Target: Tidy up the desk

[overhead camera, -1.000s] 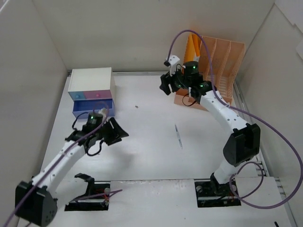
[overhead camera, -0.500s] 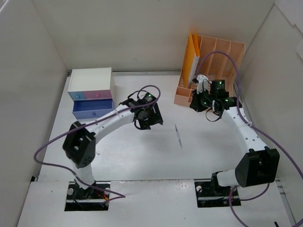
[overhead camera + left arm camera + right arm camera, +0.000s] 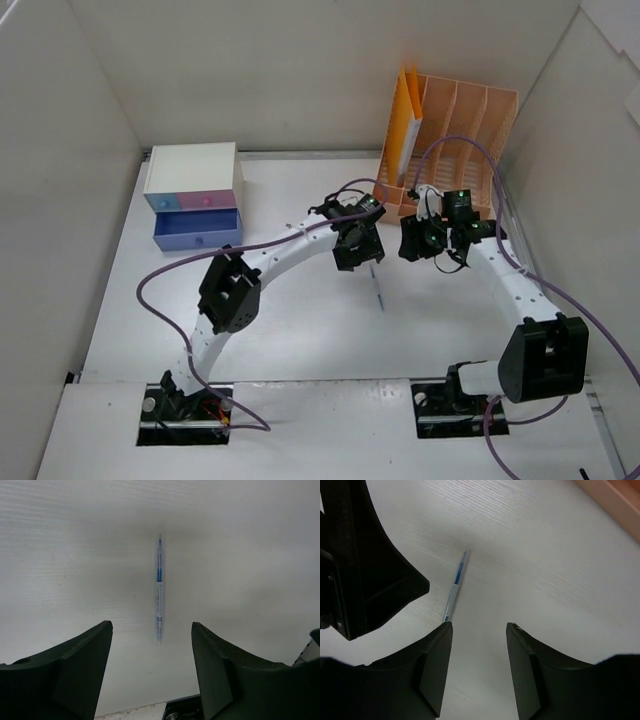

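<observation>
A thin blue and clear pen (image 3: pixel 377 288) lies flat on the white desk (image 3: pixel 300 330) near the middle. It also shows in the left wrist view (image 3: pixel 159 590) and the right wrist view (image 3: pixel 455 586). My left gripper (image 3: pixel 357 245) is open and empty, hovering just behind the pen's far end. My right gripper (image 3: pixel 417 240) is open and empty, a little to the right of the pen. In the right wrist view the left gripper's black body (image 3: pixel 365 565) stands beside the pen.
A peach slotted file rack (image 3: pixel 455 140) with an orange folder (image 3: pixel 405 120) stands at the back right. A small white drawer box (image 3: pixel 193 190) with pastel fronts stands at the back left, its lower blue drawer pulled out. Tall white walls border the desk.
My left arm has swung from the front left across to the middle, over the pen. My right gripper has come down from the file rack toward the desk, right of the pen.
</observation>
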Tool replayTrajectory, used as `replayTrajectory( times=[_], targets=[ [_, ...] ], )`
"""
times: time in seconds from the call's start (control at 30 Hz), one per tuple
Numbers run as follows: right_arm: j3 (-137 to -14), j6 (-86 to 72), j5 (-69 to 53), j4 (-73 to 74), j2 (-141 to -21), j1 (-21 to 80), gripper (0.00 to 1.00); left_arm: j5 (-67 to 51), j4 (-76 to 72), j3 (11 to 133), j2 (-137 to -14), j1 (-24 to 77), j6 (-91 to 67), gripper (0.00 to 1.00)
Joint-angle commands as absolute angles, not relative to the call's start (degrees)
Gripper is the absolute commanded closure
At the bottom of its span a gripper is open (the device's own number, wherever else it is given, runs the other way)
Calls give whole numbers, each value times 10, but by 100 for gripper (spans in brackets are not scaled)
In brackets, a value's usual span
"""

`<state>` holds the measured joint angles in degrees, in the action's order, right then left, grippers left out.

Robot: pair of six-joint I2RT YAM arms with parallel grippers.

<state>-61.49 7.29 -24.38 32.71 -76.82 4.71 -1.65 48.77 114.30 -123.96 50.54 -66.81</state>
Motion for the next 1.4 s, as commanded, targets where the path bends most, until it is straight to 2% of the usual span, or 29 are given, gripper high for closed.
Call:
replayTrajectory(
  times=[0.0, 0.1, 0.2, 0.63, 1.2, 1.37],
  targets=[
    [-619, 52, -208, 306, -733, 25, 57, -18, 520, 1193, -1241, 516, -686, 40],
    [-605, 47, -200, 305, -723, 23, 73, -24, 523, 1218, -1259, 529, -686, 43],
    [-590, 36, -198, 298, -709, -6, 81, -27, 523, 1230, -1273, 534, -685, 47],
    [-545, 27, -213, 279, -658, -40, 82, -38, 534, 1261, -1332, 552, -687, 60],
    [-526, 11, -238, 260, -638, -47, 81, -40, 567, 1296, -1391, 557, -686, 67],
    [-520, 9, -241, 256, -627, -51, 81, -44, 583, 1284, -1395, 557, -674, 75]
  ],
)
